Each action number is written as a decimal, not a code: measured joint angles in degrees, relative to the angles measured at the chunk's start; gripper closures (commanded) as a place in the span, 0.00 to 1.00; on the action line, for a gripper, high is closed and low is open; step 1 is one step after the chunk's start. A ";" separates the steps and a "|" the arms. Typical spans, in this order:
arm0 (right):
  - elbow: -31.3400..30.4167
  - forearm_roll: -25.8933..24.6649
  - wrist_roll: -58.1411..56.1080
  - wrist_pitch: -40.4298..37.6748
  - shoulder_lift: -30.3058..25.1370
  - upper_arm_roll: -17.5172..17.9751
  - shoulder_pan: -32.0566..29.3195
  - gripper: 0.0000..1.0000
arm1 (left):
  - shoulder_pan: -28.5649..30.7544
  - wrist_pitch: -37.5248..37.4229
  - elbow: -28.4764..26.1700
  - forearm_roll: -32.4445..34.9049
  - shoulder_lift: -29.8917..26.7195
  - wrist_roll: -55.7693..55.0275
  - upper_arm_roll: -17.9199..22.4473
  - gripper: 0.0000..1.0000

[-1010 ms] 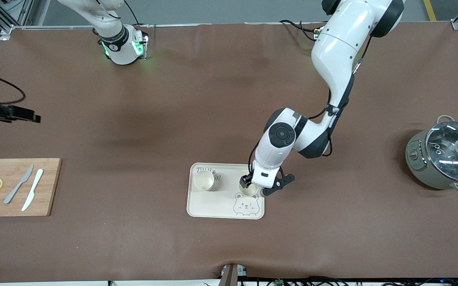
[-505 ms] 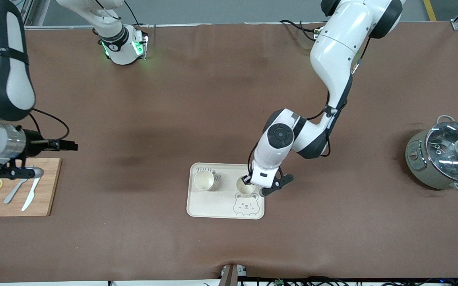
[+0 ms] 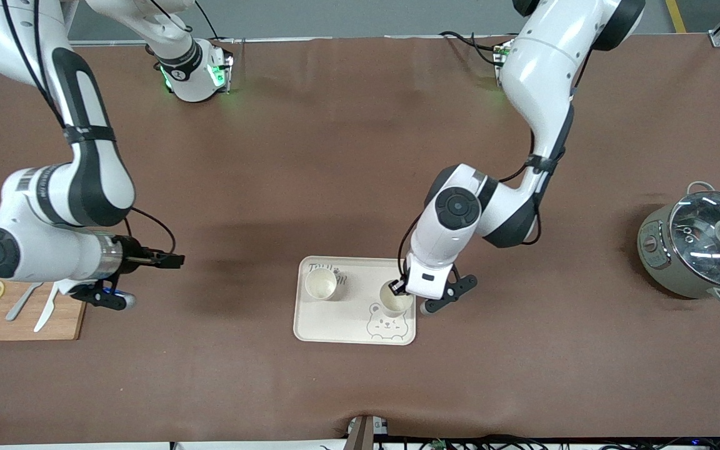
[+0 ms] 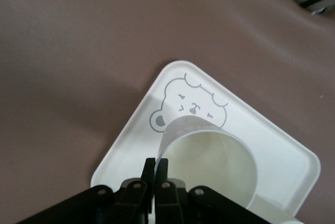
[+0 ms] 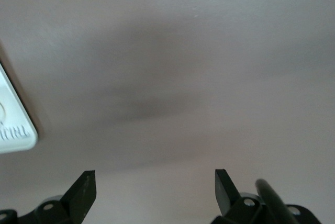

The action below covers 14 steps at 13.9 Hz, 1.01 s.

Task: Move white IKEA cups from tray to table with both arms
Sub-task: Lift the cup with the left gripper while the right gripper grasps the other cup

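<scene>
Brown matte desk (image 3: 335, 156) filled the front view. The left arm bent down from the upper right of the frame, its left tool (image 3: 399, 289) over the tray (image 3: 335, 325) at lower centre, fingers pinched on the rim of one white cup (image 3: 395, 302) above the bear drawing. The second cup (image 3: 320, 282) stood in the tray's upper corner, apparently empty. The right tool (image 3: 169, 260) hovered mid-left, fingers spread, holding nothing. Cutting board (image 3: 66, 319) at lower left, lidded pot (image 3: 700, 247) at right edge.

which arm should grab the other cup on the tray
Right. Its gripper is open and free over the table, toward that cup. The left gripper is already shut on the cup by the bear drawing on the tray.
</scene>
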 measured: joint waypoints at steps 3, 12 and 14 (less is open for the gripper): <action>0.00 0.11 12.14 4.70 2.00 0.21 5.79 0.00 | 2.43 -6.75 0.19 0.00 -5.75 0.00 0.07 1.00; 0.04 0.13 30.82 20.54 7.55 0.22 17.32 0.00 | 15.37 -18.15 -10.62 0.10 -14.24 11.12 0.42 1.00; 0.05 0.13 33.39 23.28 8.46 0.22 18.75 0.00 | 17.93 -17.66 -14.97 0.10 -15.67 12.96 0.41 1.00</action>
